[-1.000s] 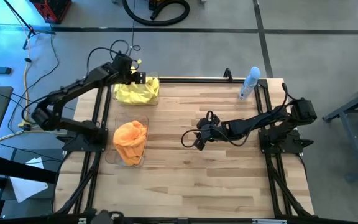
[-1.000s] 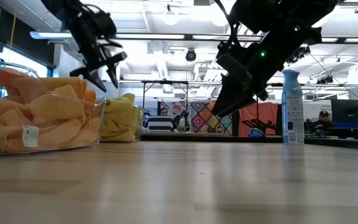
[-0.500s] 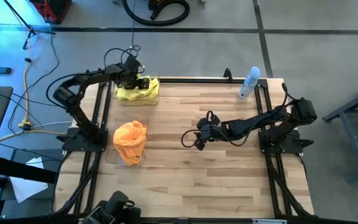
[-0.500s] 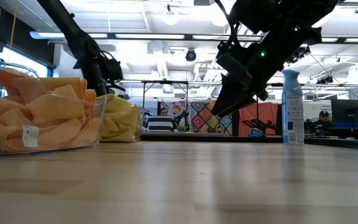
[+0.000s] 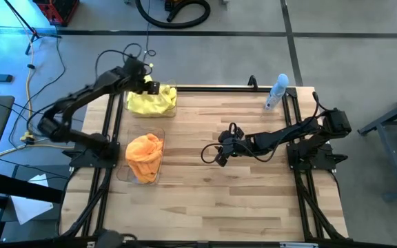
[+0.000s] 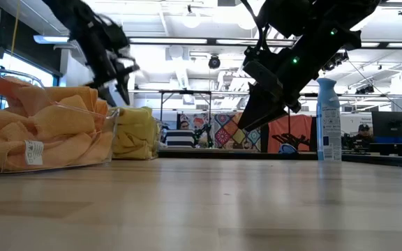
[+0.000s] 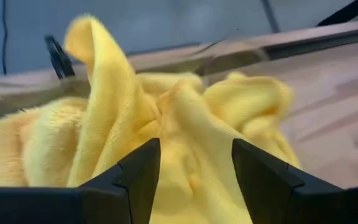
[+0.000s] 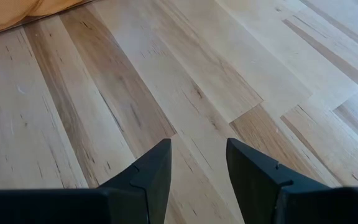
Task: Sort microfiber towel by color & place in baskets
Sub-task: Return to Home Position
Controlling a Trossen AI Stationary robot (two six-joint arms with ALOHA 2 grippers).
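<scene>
Your left gripper was still at the yellow towels' basket, fingers apart, sorting apparently not done; right gripper idled well away, spread too.

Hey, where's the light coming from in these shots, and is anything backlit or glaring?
Low view: ceiling lights shine from behind, so the left end effector and right end effector read as dark silhouettes; the table carries a pale sheen. High view: even light, faint shadows. Left wrist view: yellow towels shaded only in their folds.
</scene>
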